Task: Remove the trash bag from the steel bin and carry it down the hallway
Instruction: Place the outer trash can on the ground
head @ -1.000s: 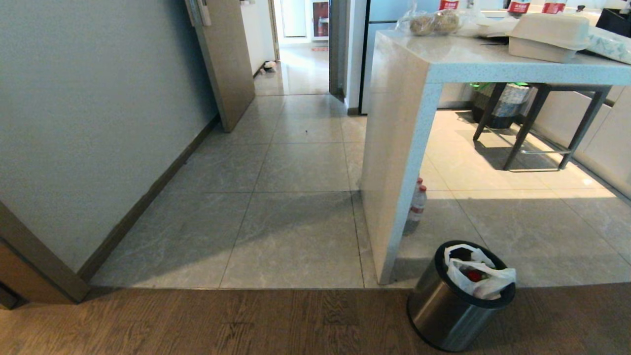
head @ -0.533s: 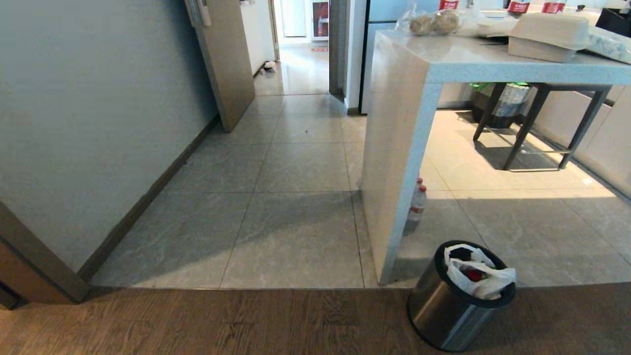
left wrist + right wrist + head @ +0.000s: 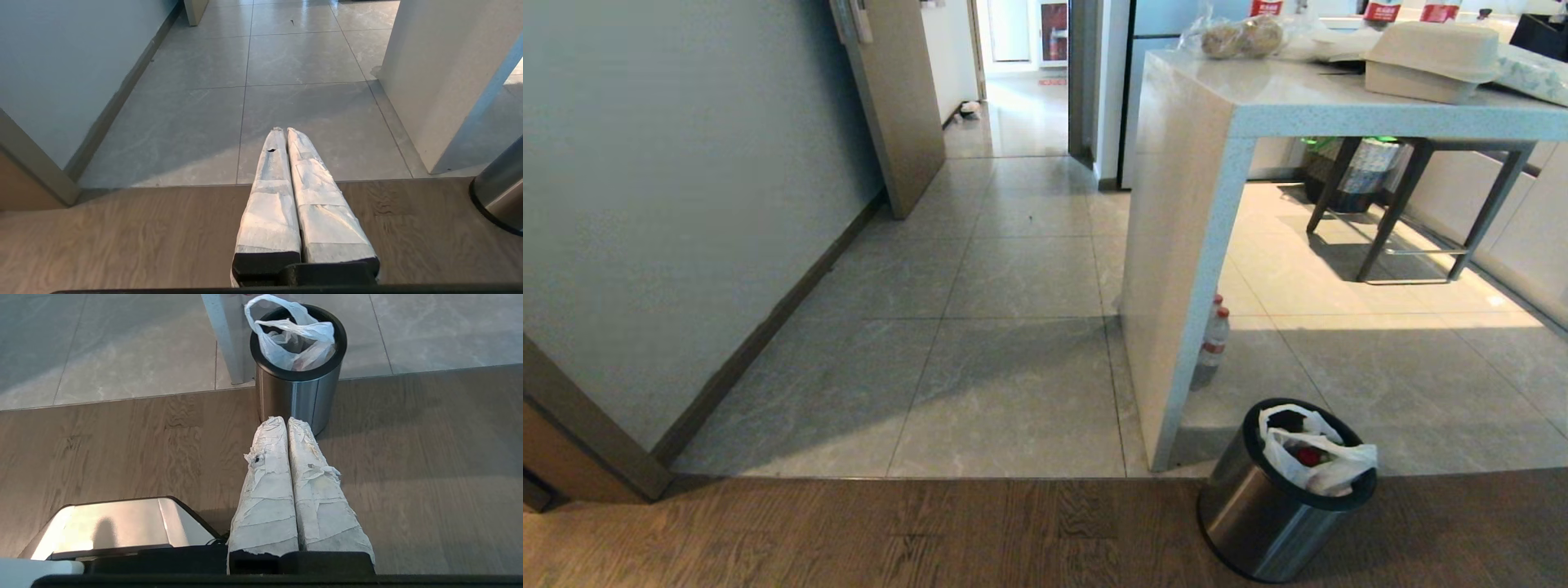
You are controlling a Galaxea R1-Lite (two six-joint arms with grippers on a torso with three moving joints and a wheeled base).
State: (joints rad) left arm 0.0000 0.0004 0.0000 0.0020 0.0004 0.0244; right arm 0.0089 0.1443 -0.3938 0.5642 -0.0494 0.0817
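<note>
We're aiming the right gripper (image 3: pixel 287 421), fingers pressed together and empty, at the steel bin (image 3: pixel 297 392) at 12 o'clock; unopened, it's risking shoving the trash bag (image 3: pixel 292 339) down.

Both grippers, left gripper (image 3: pixel 284 130) and right gripper (image 3: pixel 286 419), have long tapered fingers wrapped in frayed white tape on black mounts.
</note>
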